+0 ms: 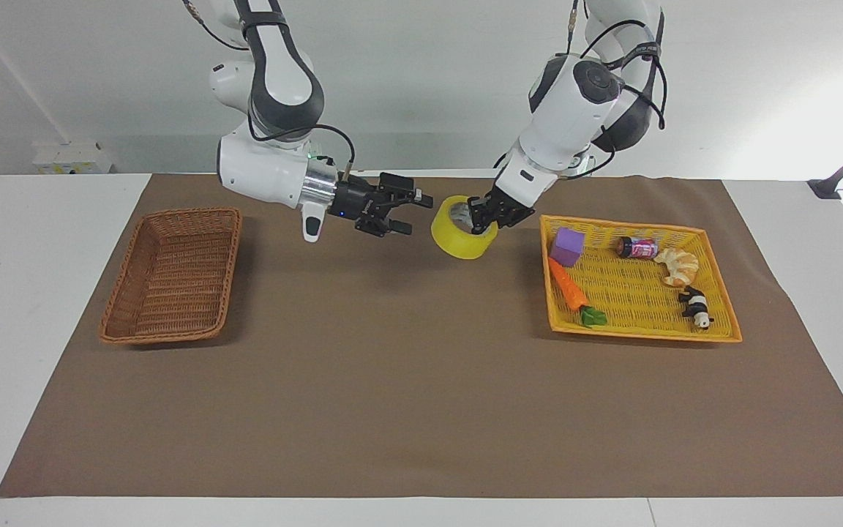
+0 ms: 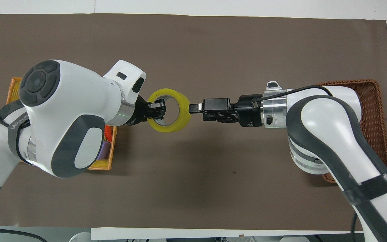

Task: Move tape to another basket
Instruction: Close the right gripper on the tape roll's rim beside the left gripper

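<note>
Yellow tape [image 1: 459, 236] clamped by left gripper [image 1: 481, 214]; right gripper [image 1: 413, 212] spread alongside.

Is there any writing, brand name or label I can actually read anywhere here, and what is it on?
"WANJEE...": partly cut off, white letters on the dark band of the left arm, in the overhead view.
Small can in the yellow basket: it has a pink label, too small to read.
Right arm: its tiny markings are unreadable.
Tape and wicker basket: no writing visible.

You've got two glossy white arms with dark grey joint caps, black cables looped along them, silver wrist rings, a green light near one wrist, and black two-finger grippers up front.
</note>
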`<state>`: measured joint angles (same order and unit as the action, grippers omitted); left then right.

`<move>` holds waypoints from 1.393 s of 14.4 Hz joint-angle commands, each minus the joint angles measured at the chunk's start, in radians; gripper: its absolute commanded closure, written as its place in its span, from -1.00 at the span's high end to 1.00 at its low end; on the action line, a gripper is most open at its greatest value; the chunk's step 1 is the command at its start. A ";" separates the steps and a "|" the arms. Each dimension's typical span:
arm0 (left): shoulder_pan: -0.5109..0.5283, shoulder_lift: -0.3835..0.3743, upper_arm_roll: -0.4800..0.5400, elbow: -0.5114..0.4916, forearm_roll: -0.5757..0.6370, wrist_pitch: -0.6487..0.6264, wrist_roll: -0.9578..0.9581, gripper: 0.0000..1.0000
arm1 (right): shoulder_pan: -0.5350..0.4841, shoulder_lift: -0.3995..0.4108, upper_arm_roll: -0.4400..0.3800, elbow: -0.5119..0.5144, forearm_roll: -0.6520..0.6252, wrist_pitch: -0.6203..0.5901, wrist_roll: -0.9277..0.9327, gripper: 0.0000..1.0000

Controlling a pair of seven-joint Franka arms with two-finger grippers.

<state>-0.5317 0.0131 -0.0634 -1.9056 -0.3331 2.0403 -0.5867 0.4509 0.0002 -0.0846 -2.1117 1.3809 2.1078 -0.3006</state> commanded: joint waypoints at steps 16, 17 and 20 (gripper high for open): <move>-0.014 -0.012 0.010 -0.013 0.002 -0.017 -0.013 -0.99 | 0.041 0.064 0.009 0.065 0.046 0.038 0.015 0.96; -0.014 -0.013 0.010 -0.013 0.002 -0.017 -0.013 -0.99 | 0.043 0.064 0.009 0.065 0.043 0.038 0.015 0.90; -0.014 -0.013 0.010 -0.015 0.002 -0.020 -0.013 -0.99 | 0.045 0.063 0.011 0.065 0.035 0.041 0.009 0.36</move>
<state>-0.5320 0.0133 -0.0640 -1.9153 -0.3331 2.0303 -0.5867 0.4937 0.0548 -0.0802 -2.0574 1.4092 2.1343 -0.2943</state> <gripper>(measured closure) 0.784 0.119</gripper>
